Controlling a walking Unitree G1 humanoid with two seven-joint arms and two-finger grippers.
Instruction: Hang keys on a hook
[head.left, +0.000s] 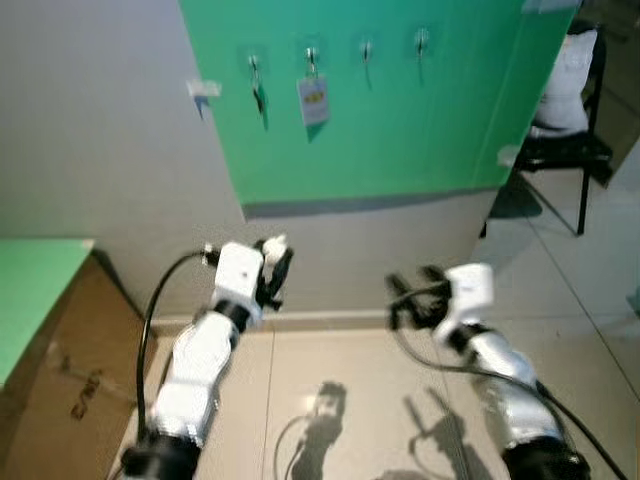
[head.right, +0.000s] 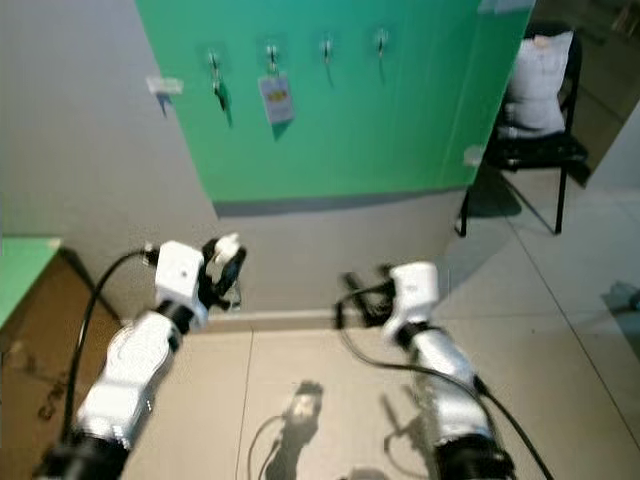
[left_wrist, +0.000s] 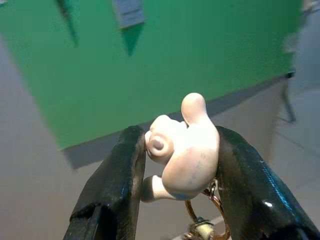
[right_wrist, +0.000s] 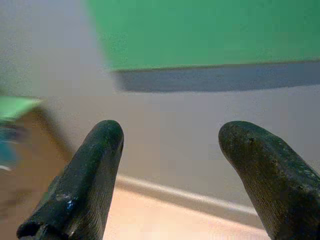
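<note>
Green wall panel (head.left: 400, 120) ahead and above, one in number, bearing a row of four hooks: first hook (head.left: 254, 66) with a dark item hanging, second hook (head.left: 311, 53) carrying a white tag (head.left: 313, 99), third hook (head.left: 367, 49) and fourth hook (head.left: 422, 40) apparently bare, though blur limits certainty. One black chair (head.left: 570, 150) with a pale cushion at the right of the panel; one cardboard box (head.left: 60, 380) with a green top at the left. Two silver arms raised before the wall, well short of the hooks. Left gripper (head.left: 272, 268) clamped on the keys (left_wrist: 182, 150), held by a cream animal-shaped charm, with a gold ring (left_wrist: 210, 215) dangling below between the fingers (left_wrist: 115, 185). Right gripper (head.left: 405, 293) with fingers spread apart and nothing between them. Progress judged as early to middle: keys secured in the left gripper, approach to the panel and placing of the ring over a free hook not yet done.
</note>
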